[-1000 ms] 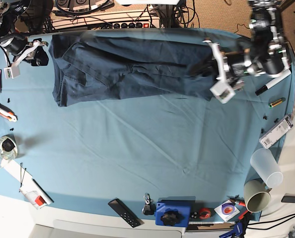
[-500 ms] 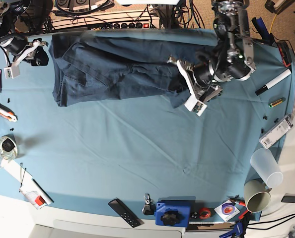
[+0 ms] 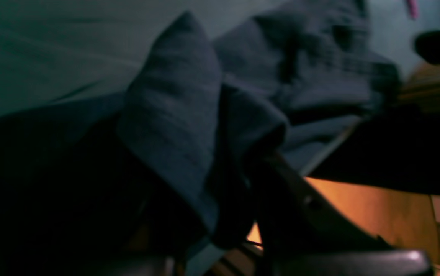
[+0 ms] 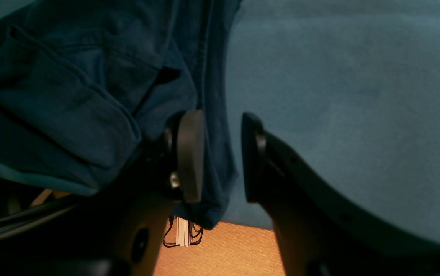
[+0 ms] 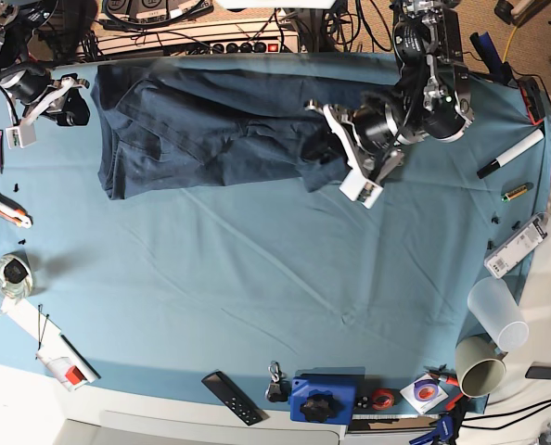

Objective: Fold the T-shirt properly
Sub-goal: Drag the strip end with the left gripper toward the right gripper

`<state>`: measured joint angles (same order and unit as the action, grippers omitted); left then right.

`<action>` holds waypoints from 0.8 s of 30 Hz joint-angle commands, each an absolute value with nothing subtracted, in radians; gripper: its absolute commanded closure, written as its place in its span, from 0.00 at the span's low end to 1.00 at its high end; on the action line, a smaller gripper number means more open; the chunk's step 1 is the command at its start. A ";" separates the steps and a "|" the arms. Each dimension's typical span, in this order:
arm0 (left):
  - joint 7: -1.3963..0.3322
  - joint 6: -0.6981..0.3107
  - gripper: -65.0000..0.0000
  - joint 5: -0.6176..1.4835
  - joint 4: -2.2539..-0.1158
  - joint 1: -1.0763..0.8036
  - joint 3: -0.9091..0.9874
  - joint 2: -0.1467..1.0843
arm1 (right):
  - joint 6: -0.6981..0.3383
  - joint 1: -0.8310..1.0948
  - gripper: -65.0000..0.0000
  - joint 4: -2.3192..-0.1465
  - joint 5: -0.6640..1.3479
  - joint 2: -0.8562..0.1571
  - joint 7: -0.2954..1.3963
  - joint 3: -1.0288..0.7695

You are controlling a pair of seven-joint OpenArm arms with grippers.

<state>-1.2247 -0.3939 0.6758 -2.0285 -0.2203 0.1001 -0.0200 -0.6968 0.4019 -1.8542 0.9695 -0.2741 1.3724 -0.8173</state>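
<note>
T-shirt (image 5: 211,120) hem is pinched between the left gripper (image 5: 336,153) jaws; the right gripper (image 4: 221,153) jaws stand spread. Thin bunched cloth could slip free.

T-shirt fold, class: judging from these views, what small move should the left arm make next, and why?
Probably carry on toward the far end, then lower the cloth. The left gripper is shut on the T-shirt with its end lifted and doubled only partway over the rest. The right gripper stands open at the other end, with no shirt fabric between its jaws.
</note>
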 commanded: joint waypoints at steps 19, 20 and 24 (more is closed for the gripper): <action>-1.158 -0.378 0.49 0.508 -2.037 -0.211 -0.139 -0.100 | -0.698 0.401 0.73 -1.871 0.986 -0.294 1.349 -0.825; -1.161 -0.364 0.49 0.508 -2.037 -0.211 -0.139 -0.100 | -0.698 0.401 0.73 -1.871 0.986 -0.294 1.349 -0.825; -1.208 -0.347 0.49 0.509 -2.069 -0.212 -0.139 -0.099 | -0.698 0.401 0.73 -1.871 0.986 -0.294 1.330 -0.825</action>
<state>-1.2285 -0.3462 0.4885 -2.0441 -0.2211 -0.1364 -0.0906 -0.6971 0.4019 -1.8542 0.9695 -0.2741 1.3525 -0.8173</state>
